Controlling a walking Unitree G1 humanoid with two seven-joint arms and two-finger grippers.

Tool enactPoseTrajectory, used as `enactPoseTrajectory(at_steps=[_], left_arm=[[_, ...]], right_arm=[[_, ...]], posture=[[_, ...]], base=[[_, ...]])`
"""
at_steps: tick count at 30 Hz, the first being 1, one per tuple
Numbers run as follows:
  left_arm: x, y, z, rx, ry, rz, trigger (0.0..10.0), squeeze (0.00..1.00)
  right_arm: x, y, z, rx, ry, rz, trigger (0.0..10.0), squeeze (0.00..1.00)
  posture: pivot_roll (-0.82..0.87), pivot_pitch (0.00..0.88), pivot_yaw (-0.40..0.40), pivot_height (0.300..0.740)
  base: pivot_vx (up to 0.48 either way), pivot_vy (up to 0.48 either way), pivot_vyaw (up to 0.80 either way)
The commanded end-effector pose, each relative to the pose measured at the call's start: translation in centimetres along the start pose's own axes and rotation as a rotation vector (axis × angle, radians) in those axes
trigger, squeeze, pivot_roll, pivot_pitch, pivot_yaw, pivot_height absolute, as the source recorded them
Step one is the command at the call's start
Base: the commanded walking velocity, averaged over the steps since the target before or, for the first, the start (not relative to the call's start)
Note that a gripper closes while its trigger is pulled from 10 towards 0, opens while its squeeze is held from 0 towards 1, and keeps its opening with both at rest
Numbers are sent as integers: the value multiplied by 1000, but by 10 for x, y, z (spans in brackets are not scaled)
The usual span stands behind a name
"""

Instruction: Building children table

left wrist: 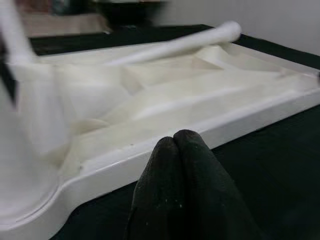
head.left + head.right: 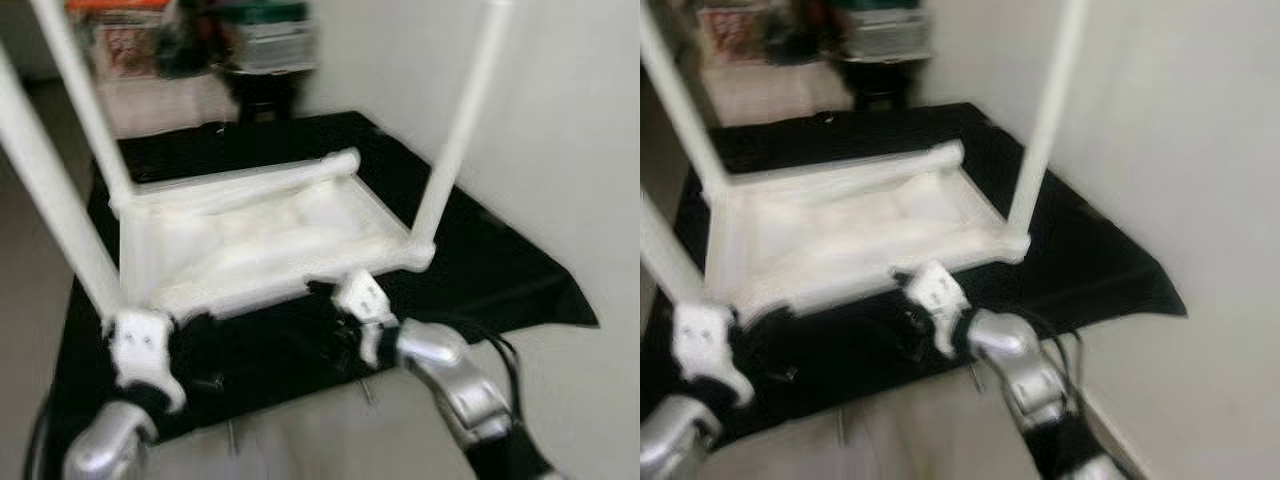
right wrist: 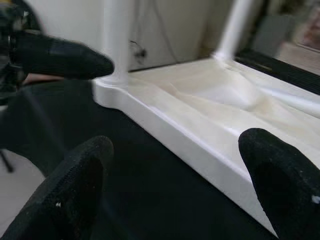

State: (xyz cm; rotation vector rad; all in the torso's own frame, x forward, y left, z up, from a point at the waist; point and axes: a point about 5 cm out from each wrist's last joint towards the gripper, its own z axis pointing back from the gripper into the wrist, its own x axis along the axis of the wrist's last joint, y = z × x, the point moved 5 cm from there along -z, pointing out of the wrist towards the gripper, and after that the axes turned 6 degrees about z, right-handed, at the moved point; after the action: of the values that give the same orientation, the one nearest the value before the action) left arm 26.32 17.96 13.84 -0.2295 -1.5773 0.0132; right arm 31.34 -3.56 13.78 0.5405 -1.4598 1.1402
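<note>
A white plastic children's table lies upside down on a black cloth. Three legs stand up from its corners: near left leg, far left leg and near right leg. Another leg lies along the far edge. My left gripper is shut with nothing in it, its tips just short of the table's near rim, beside the near left leg. My right gripper is open, low over the cloth, alongside the near rim near the right corner.
A white wall runs close along the right side of the cloth. Boxes and a dark stand are at the back, blurred. Pale floor lies in front of the cloth. A thin cable hangs by the wall.
</note>
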Motion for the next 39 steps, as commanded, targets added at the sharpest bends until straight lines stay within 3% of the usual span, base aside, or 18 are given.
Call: enactPoseTrajectory(at_steps=[1, 9, 11, 19, 24, 34, 36, 39], left_arm=[[-3, -2, 0, -9, 13, 12, 10000, 0], [-3, -2, 0, -11, 14, 11, 10000, 0], [-3, -3, 0, -14, 17, 9, 10000, 0], [-4, -4, 0, -24, 24, 7, 10000, 0], [-3, -7, 1, -43, 29, 12, 10000, 0], [-2, -14, 6, -57, 39, 8, 10000, 0], [-1, -17, 11, -55, 40, 14, 10000, 0], [-1, -19, 13, -55, 41, 19, 10000, 0]], right_arm=[[-3, -7, 3, -31, 25, 12, 10000, 0], [-9, -30, 1, -181, 76, -4, 10000, 0], [-15, -40, 0, -216, 147, 31, 10000, 0], [-20, -55, -9, -157, 343, 130, 10000, 0], [-17, -61, -19, -102, 396, 179, 10000, 0], [-38, -73, -31, -56, 606, 86, 10000, 0], [-44, -82, -29, -78, 695, 25, 10000, 0], [-41, -96, -26, -125, 713, 42, 10000, 0]], posture=[[-52, 24, -37, 740], [-54, 27, -36, 740], [-53, 26, -29, 740], [-51, 28, -26, 740], [-40, 37, -24, 740], [-9, 76, -36, 740], [-1, 97, -40, 740], [3, 109, -44, 740]], base=[[0, 0, 800], [0, 0, 400], [0, 0, 0], [0, 0, 0], [0, 0, 0], [0, 0, 0], [0, 0, 0], [0, 0, 0]])
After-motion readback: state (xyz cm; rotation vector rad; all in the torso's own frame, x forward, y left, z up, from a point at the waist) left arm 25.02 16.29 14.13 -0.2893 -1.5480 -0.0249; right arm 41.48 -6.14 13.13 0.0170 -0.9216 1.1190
